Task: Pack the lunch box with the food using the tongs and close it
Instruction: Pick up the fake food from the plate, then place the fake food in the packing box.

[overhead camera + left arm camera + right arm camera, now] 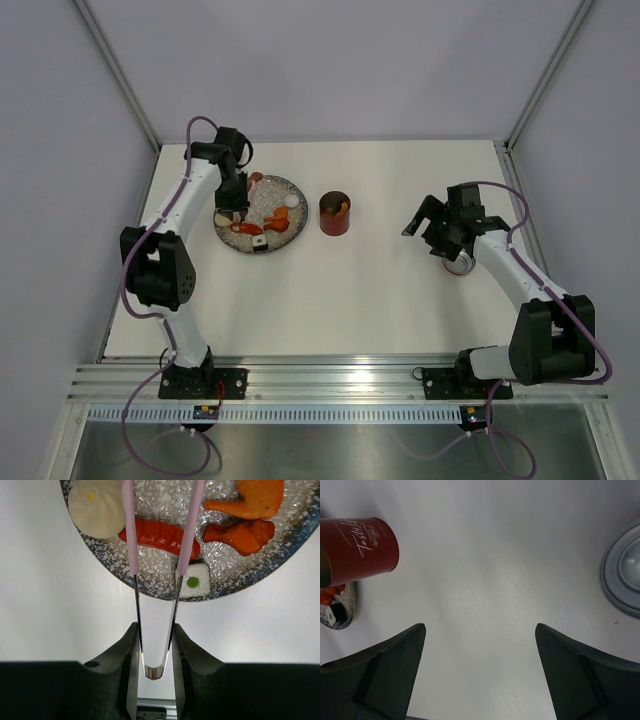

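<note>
In the left wrist view my left gripper (154, 630) is shut on the bent end of the pink tongs (129, 525). Their two arms reach over the speckled plate (280, 555) and straddle a red piece of food (160, 534) without pinching it. Around it lie a white bun (96, 507), a white square with a green dot (194, 580) and two orange pieces (250, 500). The red lunch box (336, 213) stands open right of the plate (280, 185), with something orange inside. Its lid (622, 575) lies silver side up. My right gripper (480, 630) hovers open and holds nothing.
My left gripper (232, 195) is over the plate's left side. The right gripper (428, 225) hangs right of the lunch box (360, 547), with the lid (459, 266) just beneath its wrist. Bare white table lies between the arms; frame posts stand at the back corners.
</note>
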